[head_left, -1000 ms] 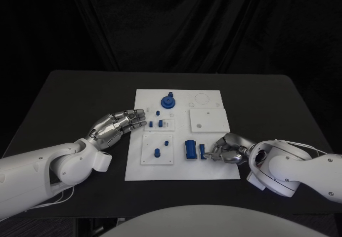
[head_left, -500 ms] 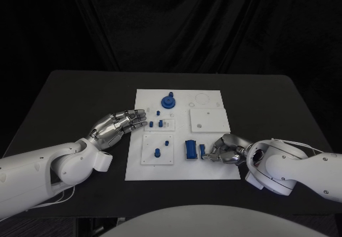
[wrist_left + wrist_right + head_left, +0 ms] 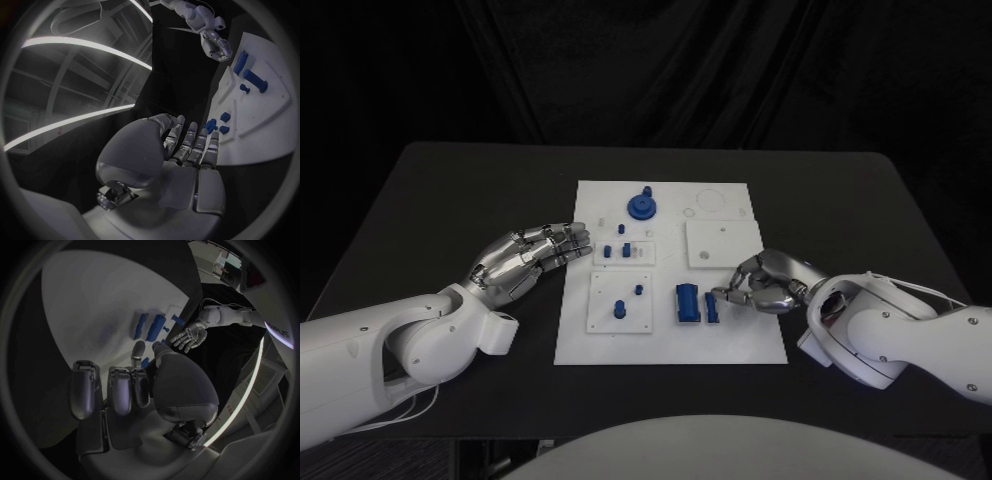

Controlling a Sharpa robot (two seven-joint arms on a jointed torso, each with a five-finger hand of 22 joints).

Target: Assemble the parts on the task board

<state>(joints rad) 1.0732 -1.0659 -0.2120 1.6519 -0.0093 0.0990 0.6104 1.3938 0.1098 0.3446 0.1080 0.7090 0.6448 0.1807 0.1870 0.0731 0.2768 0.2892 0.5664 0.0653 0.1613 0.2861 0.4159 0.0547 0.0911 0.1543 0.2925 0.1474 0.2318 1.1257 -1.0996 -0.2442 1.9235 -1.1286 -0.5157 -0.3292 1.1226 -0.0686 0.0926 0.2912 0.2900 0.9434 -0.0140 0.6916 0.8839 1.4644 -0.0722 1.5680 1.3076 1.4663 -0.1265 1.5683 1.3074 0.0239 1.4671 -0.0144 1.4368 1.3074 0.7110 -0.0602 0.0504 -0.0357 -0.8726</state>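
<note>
The white task board point(image 3: 669, 335) lies mid-table. On it are a round blue gear part point(image 3: 640, 207), small blue pegs point(image 3: 617, 250), a blue block point(image 3: 687, 303) and a slim blue piece point(image 3: 711, 307) lying right beside the block. My right hand point(image 3: 762, 283) hovers over the board's right edge, just right of the slim piece, fingers loosely curled and holding nothing. The block point(image 3: 155, 326) and the slim piece point(image 3: 140, 326) lie beyond its fingers point(image 3: 119, 387). My left hand point(image 3: 531, 255) hovers open at the board's left edge, fingertips point(image 3: 194, 137) near the pegs point(image 3: 224, 117).
A square white insert point(image 3: 721, 243) sits on the board behind my right hand. Round recesses point(image 3: 711, 200) mark the far right corner. Black table point(image 3: 459, 200) surrounds the board on all sides.
My right hand has drawn back from the slim blue piece and shifted toward the board's far side. The slim piece stays beside the block. The left hand has barely moved.
</note>
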